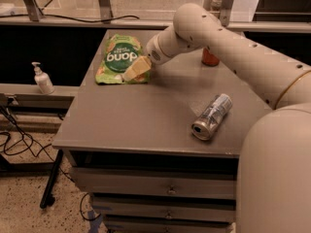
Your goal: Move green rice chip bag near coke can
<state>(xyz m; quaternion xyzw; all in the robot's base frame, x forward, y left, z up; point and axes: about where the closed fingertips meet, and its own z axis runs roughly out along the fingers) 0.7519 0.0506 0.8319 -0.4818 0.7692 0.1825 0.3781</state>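
1. The green rice chip bag (118,59) is lying flat at the far left corner of the grey cabinet top (141,125). Its "dang" label is facing up and reading upside down from this view.
2. The gripper (136,70) is hanging over the bag's near right corner, overlapping its edge. Whether it is spread, pressed together or pinching the bag cannot be told.
3. The pale robot arm (233,47) is reaching in from the right, crossing above the far part of the top.
4. The coke can (210,58) is standing at the far right of the top, partly hidden behind the arm and well apart from the bag.
5. A silver can (212,116) is lying on its side near the front right edge, its top pointing toward the camera.
6. A white pump bottle (43,78) is standing on a lower ledge left of the cabinet.
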